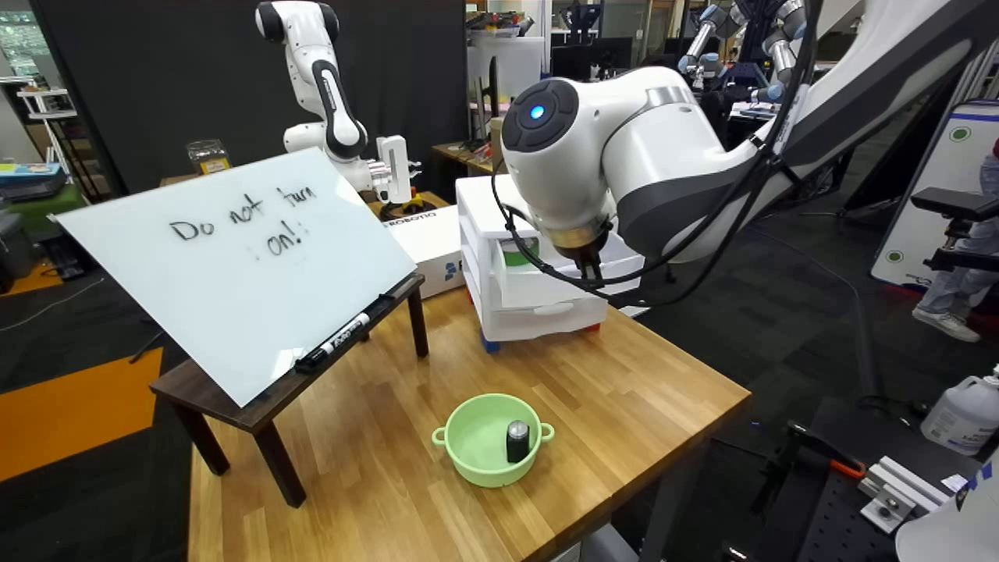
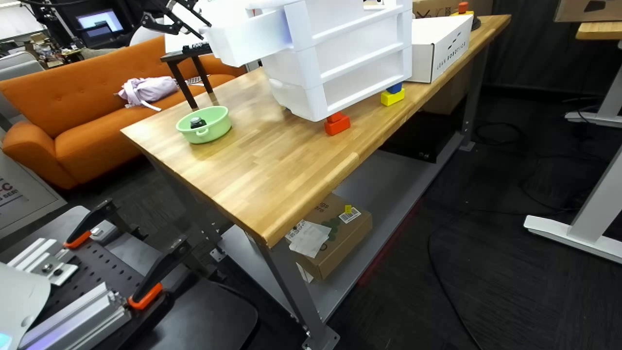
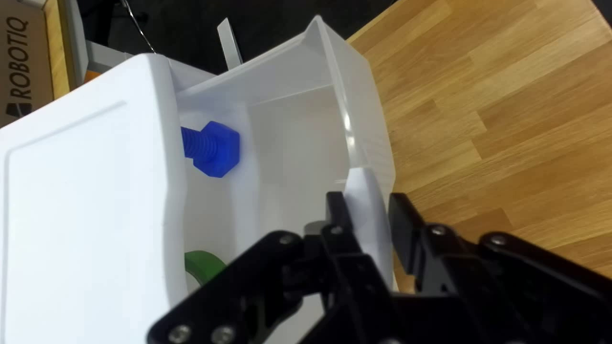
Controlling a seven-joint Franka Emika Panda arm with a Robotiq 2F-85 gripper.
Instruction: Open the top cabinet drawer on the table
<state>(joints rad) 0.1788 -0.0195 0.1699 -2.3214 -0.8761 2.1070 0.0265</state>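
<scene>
White plastic top cabinet drawer [image 3: 299,148] juts out, well open. Nearest in an exterior view, on the light butcher-block wooden table [image 1: 375,468], a pale green two-handled bowl [image 1: 468,437] holds a small black cylinder [image 1: 517,442]; to its left a tilted white board [image 1: 207,281] with black handwriting rests on a dark wooden stand [image 1: 215,396]. Beyond the bowl, the black two-fingered pincer [image 3: 367,196] looks to be pinching the drawer's front lip near its middle, one finger inside, one outside. That lip is the long side, running left to right; the rest of the drawer lies on the pincer's far side. Any pull from here should come towards the near side, square to the lip; skewed, it might bind. I judge the opening all but done. Inside lie a blue plastic bolt [image 3: 217,149] and a partly hidden green ring [image 3: 204,264]. Past them is the small boxy white plastic cabinet [image 3: 86,205], raised on red, blue and yellow blocks [image 2: 337,126]. Farther still stand a white cardboard box [image 1: 433,242] and a second white robot arm [image 1: 332,101].
</scene>
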